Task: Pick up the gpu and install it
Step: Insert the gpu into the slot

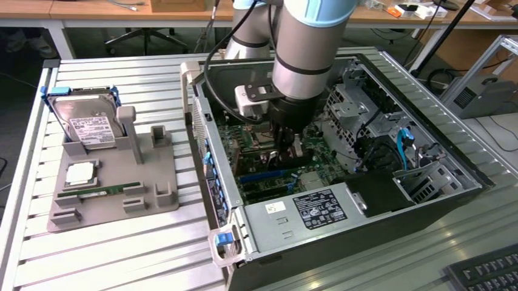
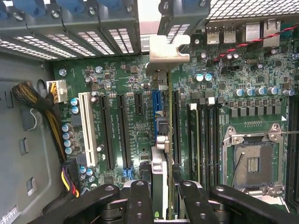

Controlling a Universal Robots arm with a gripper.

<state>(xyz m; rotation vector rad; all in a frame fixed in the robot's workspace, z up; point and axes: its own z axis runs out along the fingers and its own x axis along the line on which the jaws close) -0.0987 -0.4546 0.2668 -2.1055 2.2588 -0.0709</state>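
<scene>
Ribbed metal tabletop (image 1: 121, 254) carries everything I'm working over, with desks and a chair behind. On it lies the open computer case (image 1: 324, 212), and my arm (image 1: 312, 42) reaches straight down into it. Off to the exterior view's left of my claw, well apart, sits a grey parts tray (image 1: 121, 182) holding a hard drive (image 1: 87, 124) with blue handles, a processor (image 1: 81, 174) and a RAM stick (image 1: 105, 192). Below my claw spreads the green motherboard (image 2: 117, 140). My claw (image 2: 161, 196) is pinching the gpu (image 2: 161, 140) edge-on between its two fingers (image 2: 140, 200), the card standing just beside the blue slot (image 2: 157, 102), its silver bracket (image 2: 166, 51) at the far end.
</scene>
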